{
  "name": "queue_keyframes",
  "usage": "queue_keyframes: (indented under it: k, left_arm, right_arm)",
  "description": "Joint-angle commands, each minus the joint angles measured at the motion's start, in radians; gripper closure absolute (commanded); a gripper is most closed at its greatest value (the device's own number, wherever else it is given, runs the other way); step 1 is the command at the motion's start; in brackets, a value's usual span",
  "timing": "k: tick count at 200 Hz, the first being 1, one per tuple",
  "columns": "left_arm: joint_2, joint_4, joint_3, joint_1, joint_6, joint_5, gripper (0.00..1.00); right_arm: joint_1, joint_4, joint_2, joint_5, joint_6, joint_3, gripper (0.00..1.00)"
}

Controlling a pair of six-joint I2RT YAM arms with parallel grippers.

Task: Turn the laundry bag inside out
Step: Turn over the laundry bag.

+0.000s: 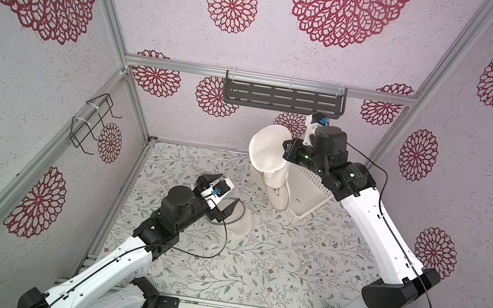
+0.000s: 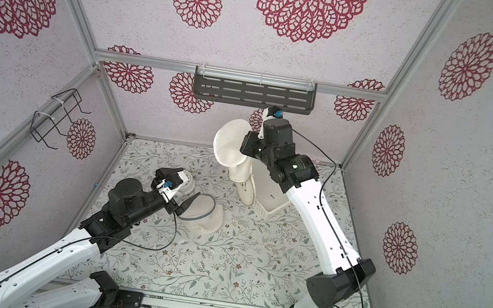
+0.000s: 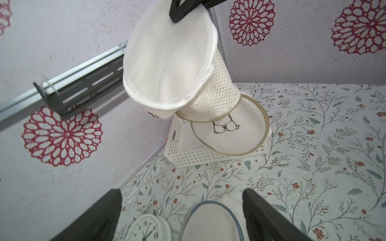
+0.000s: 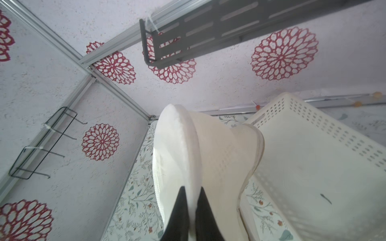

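Mesh of the white laundry bag [image 1: 267,146] is pinched between the right fingers [image 4: 177,215], which are closed on the edge of its round padded end and hold it in the air near the back wall. From there the bag's netted tube hangs down to a tan-rimmed disc [image 3: 229,139] embroidered with a bra. That disc hangs beside a white perforated basket [image 3: 188,159] on the floral desk [image 1: 270,274]. The left fingers [image 3: 261,215] are spread wide and hold nothing, high over a second mesh bag [image 2: 206,215] with a blue-grey rim lying on the desk. A white alarm clock [image 3: 148,229] sits just beside that bag. A grey slotted shelf [image 1: 283,99] hangs on the back wall above the basket.
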Motion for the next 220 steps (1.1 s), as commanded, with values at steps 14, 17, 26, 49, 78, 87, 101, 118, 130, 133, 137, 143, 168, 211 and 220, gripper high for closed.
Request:
queue_keyframes:
  k: [14, 17, 26, 49, 78, 87, 101, 118, 130, 133, 137, 143, 168, 211, 220]
  left_arm:
    - [0.024, 0.055, 0.053, -0.049, 0.25, -0.025, 0.01]
    - [0.027, 0.055, 0.057, -0.05, 0.247, -0.022, 0.01]
    - [0.036, 0.056, 0.063, -0.051, 0.238, -0.005, 0.01]
    - [0.07, 0.075, 0.067, -0.06, 0.243, 0.028, 0.04]
    - [0.112, 0.086, 0.089, -0.074, 0.276, 0.038, 0.09]
    - [0.124, 0.086, 0.093, -0.077, 0.291, 0.042, 0.11]
    - [0.137, 0.084, 0.094, -0.082, 0.319, 0.047, 0.14]
    - [0.15, 0.086, 0.091, -0.087, 0.351, 0.022, 0.19]
    - [0.156, 0.085, 0.088, -0.087, 0.38, 0.001, 0.21]
    - [0.157, 0.086, 0.088, -0.088, 0.386, -0.001, 0.22]
    - [0.158, 0.085, 0.089, -0.088, 0.391, -0.002, 0.23]
    - [0.159, 0.086, 0.091, -0.088, 0.393, -0.004, 0.26]
    - [0.168, 0.094, 0.104, -0.104, 0.401, -0.032, 0.42]
    - [0.175, 0.114, 0.128, -0.112, 0.312, -0.024, 0.72]
    - [0.177, 0.113, 0.133, -0.111, 0.268, -0.013, 0.79]
  right_arm:
    - [0.063, -0.058, -0.113, -0.036, 0.125, -0.053, 1.0]
    - [0.068, -0.054, -0.121, -0.039, 0.135, -0.062, 1.0]
    - [0.083, -0.044, -0.138, -0.046, 0.163, -0.089, 1.0]
    - [0.114, -0.014, -0.179, -0.068, 0.218, -0.166, 1.0]
    - [0.137, 0.014, -0.22, -0.085, 0.258, -0.242, 1.0]
    - [0.137, 0.037, -0.235, -0.103, 0.275, -0.269, 1.0]
    - [0.137, 0.069, -0.253, -0.123, 0.294, -0.305, 1.0]
    - [0.137, 0.084, -0.265, -0.133, 0.307, -0.336, 1.0]
    - [0.137, 0.092, -0.267, -0.139, 0.316, -0.353, 1.0]
    - [0.136, 0.096, -0.268, -0.142, 0.32, -0.357, 1.0]
    - [0.135, 0.104, -0.27, -0.147, 0.324, -0.363, 1.0]
    - [0.136, 0.115, -0.272, -0.154, 0.329, -0.371, 1.0]
    - [0.127, 0.164, -0.278, -0.197, 0.353, -0.402, 1.0]
    - [0.098, 0.162, -0.283, -0.193, 0.333, -0.439, 0.95]
    - [0.089, 0.163, -0.295, -0.185, 0.324, -0.449, 0.92]
